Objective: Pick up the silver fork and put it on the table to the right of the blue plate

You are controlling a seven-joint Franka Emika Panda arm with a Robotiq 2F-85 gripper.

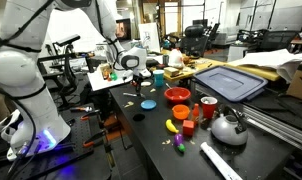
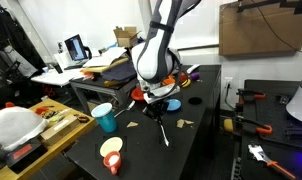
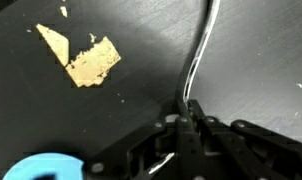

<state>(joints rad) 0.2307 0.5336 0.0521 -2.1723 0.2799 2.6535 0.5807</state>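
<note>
**At the pick-up: a slender hold, liable to slip**

Beside the blue plate [image 1: 147, 102] in an exterior view, the gripper [image 1: 136, 76] is hovering low over the table [image 1: 141, 140]; what it is carrying is too thin to make out there. In an exterior view, the silver fork [image 2: 163, 128] is slanting down from the gripper [image 2: 161, 106] towards the tabletop. In the wrist view, the jaws are pinching together partway along the silver fork [image 3: 199, 55], with the blue plate [image 3: 46, 168] lying near. Holding so little metal is risking a pivot or slip during the carry, dropping it askew or onto the plate.
</note>
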